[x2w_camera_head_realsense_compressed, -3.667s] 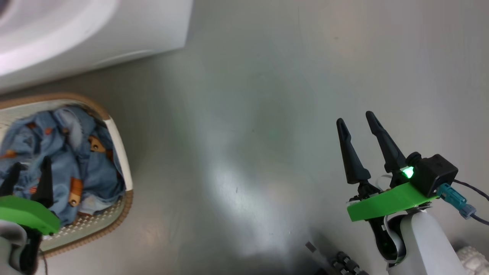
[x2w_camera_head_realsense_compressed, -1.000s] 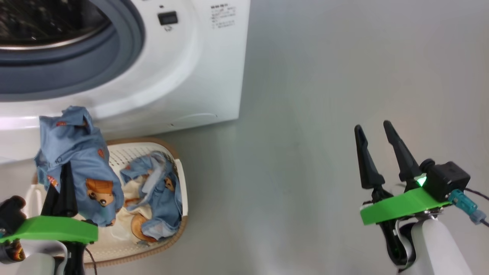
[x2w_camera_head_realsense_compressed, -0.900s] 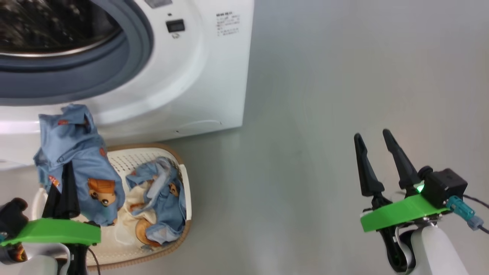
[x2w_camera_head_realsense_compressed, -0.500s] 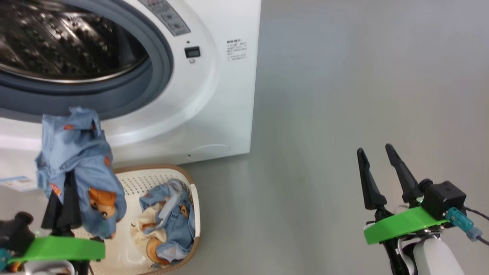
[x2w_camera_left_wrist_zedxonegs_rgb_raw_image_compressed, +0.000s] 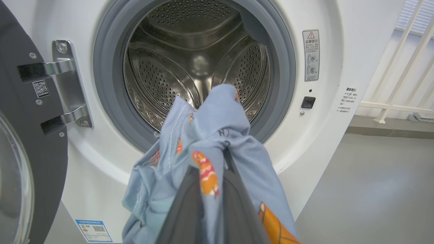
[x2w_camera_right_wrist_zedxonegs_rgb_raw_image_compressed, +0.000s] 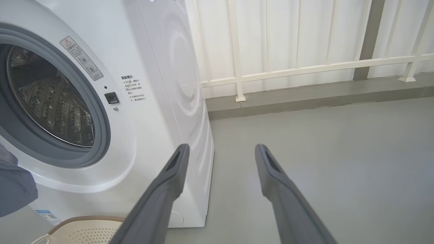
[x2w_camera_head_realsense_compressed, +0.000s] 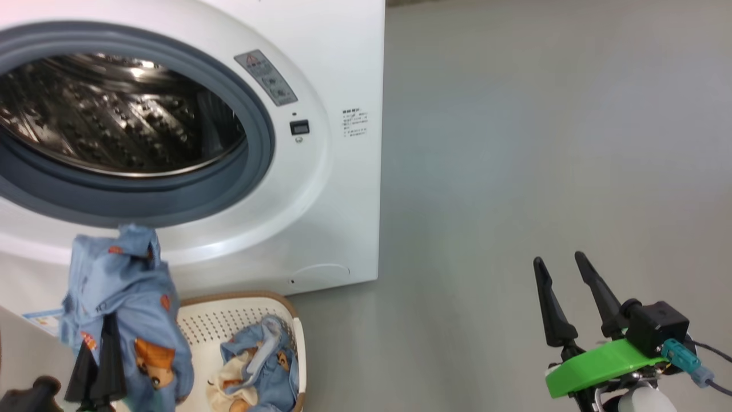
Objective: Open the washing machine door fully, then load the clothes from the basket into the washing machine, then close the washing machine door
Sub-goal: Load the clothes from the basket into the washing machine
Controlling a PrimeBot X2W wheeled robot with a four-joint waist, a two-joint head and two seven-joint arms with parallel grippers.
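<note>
The washing machine (x2w_camera_head_realsense_compressed: 320, 189) stands at the upper left, its steel drum (x2w_camera_left_wrist_zedxonegs_rgb_raw_image_compressed: 196, 64) bare inside the grey gasket. The washing machine door (x2w_camera_left_wrist_zedxonegs_rgb_raw_image_compressed: 20, 135) hangs swung open on its hinges at the left edge of the left wrist view. My left gripper (x2w_camera_head_realsense_compressed: 98, 357) is shut on a light blue piece of the clothes (x2w_camera_head_realsense_compressed: 128, 297), which hangs in the air below and in front of the drum opening. The cloth (x2w_camera_left_wrist_zedxonegs_rgb_raw_image_compressed: 217, 135) drapes over the fingertips. More clothes (x2w_camera_head_realsense_compressed: 260, 366) lie in the basket (x2w_camera_head_realsense_compressed: 229, 317) on the floor. At the lower right my right gripper (x2w_camera_head_realsense_compressed: 563, 269) is open and holds nothing.
Grey floor (x2w_camera_head_realsense_compressed: 514, 171) stretches to the right of the machine. A white railing (x2w_camera_right_wrist_zedxonegs_rgb_raw_image_compressed: 305, 67) and wall panels stand behind it. A blue energy sticker (x2w_camera_left_wrist_zedxonegs_rgb_raw_image_compressed: 93, 230) sits low on the machine's front. The basket's rim (x2w_camera_right_wrist_zedxonegs_rgb_raw_image_compressed: 84, 220) lies just in front of the machine.
The left gripper has lifted a blue piece out of the basket and carried it up toward the drum. The head camera has tilted up, bringing most of the opening into view. The right gripper stays open.
</note>
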